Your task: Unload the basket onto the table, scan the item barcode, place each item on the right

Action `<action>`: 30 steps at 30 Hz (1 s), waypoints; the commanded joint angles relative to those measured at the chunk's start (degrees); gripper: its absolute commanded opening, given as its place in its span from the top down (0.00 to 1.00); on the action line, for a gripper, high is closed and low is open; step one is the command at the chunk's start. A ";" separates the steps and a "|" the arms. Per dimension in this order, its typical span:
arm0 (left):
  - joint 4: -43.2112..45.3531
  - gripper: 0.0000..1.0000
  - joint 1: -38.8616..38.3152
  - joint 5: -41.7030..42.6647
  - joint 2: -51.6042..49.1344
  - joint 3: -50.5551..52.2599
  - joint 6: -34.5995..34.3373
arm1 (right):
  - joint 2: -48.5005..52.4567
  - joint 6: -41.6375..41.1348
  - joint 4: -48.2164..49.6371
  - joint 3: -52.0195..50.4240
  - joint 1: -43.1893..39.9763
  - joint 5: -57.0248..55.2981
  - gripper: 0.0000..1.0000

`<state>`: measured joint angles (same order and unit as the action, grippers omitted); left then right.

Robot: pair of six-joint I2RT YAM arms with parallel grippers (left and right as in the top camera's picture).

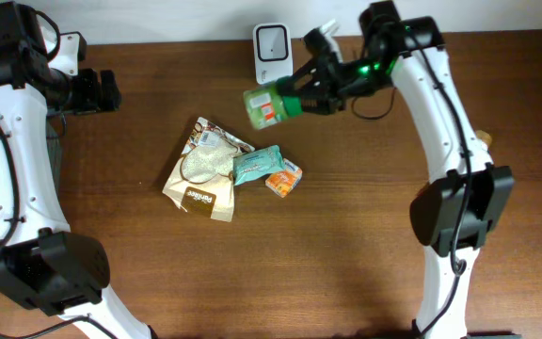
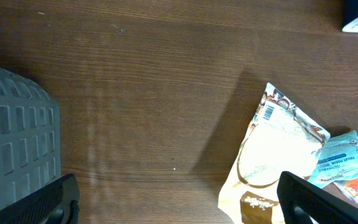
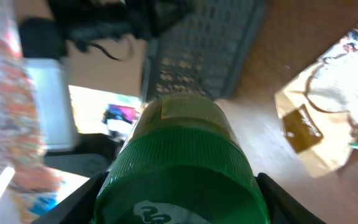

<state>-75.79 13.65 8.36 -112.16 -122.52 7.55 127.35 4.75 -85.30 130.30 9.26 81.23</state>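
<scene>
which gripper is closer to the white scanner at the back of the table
Right. The right gripper, holding the green bottle, is right beside the white scanner. The left gripper hangs open far off, near the overhead view's left edge.

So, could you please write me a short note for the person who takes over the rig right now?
Left gripper: open, empty, at the left side of the table.
Right gripper: shut on the green bottle, in the air beside the scanner.
Beige pouch, teal packet and orange box lie piled mid-table.
Done: bottle lifted, brought to the scanner.
Left: present its barcode; a completed scan is not visible. Then probably the pile.
</scene>
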 commanded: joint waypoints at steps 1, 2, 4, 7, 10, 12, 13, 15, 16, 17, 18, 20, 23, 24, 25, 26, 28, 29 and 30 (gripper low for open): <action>0.09 0.01 0.42 0.61 0.15 -0.26 0.92 | -0.35 0.81 -1.68 1.57 -1.77 7.69 0.46; 0.09 0.01 0.42 0.61 0.15 -0.26 0.92 | -0.35 0.81 -2.01 1.57 -1.90 7.69 0.46; 0.09 0.01 0.42 0.61 0.15 -0.26 0.92 | -0.35 0.81 -2.14 1.57 -2.16 7.69 0.46; 0.09 0.01 0.39 0.61 0.15 -0.26 0.92 | -0.35 0.81 -2.14 1.57 -2.16 7.26 0.47; 0.09 0.01 0.39 0.61 0.15 -0.26 0.92 | -0.35 0.81 -2.12 1.60 -1.92 2.49 0.50; 0.09 0.01 0.42 0.61 0.15 -0.26 0.92 | -0.35 0.79 -1.66 1.68 -1.27 -1.66 0.50; 0.09 0.01 0.39 0.61 0.15 -0.26 0.92 | -0.33 0.74 -0.83 1.73 -0.37 -6.69 0.50; 0.09 0.01 0.39 0.61 0.15 -0.26 0.92 | -0.33 -0.96 1.77 1.73 1.49 -15.82 0.49; 0.09 0.01 0.42 0.61 0.15 -0.26 0.92 | -0.33 -1.68 3.08 1.73 2.27 -19.23 0.49; 0.09 0.01 0.39 0.61 0.15 -0.26 0.92 | -0.33 -3.56 6.45 1.73 4.22 -27.82 0.49; 0.09 0.01 0.39 0.61 0.15 -0.26 0.92 | -0.33 -5.16 8.59 1.73 5.55 -34.16 0.49; 0.09 0.01 0.39 0.61 0.15 -0.26 0.92 | -0.33 -8.22 13.44 1.70 8.66 -50.16 0.49; 0.09 0.01 0.39 0.61 0.15 -0.26 0.92 | -0.31 -8.85 20.57 1.49 12.96 -73.16 0.49; 0.09 0.01 0.39 0.61 0.15 -0.26 0.92 | -0.22 -8.37 23.02 1.49 14.12 -80.37 0.49; 0.09 0.01 0.39 0.61 0.15 -0.26 0.92 | -0.17 -7.98 24.98 1.49 14.86 -85.18 0.49; 0.09 0.01 0.39 0.61 0.15 -0.26 0.92 | 0.24 -7.74 28.61 1.49 15.78 -91.93 0.49; 0.09 0.01 0.39 0.61 0.15 -0.26 0.92 | 1.09 -1.22 34.86 1.49 16.44 -96.04 0.48; 0.09 0.01 0.39 0.61 0.15 -0.26 0.92 | 1.73 1.57 38.82 1.49 16.46 -96.74 0.49; 0.09 0.01 0.39 0.61 0.15 -0.26 0.92 | 2.58 3.82 41.99 1.49 16.35 -96.74 0.49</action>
<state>-75.79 13.65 8.34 -112.16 -122.52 7.55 128.25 0.82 -48.75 130.39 25.93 -3.53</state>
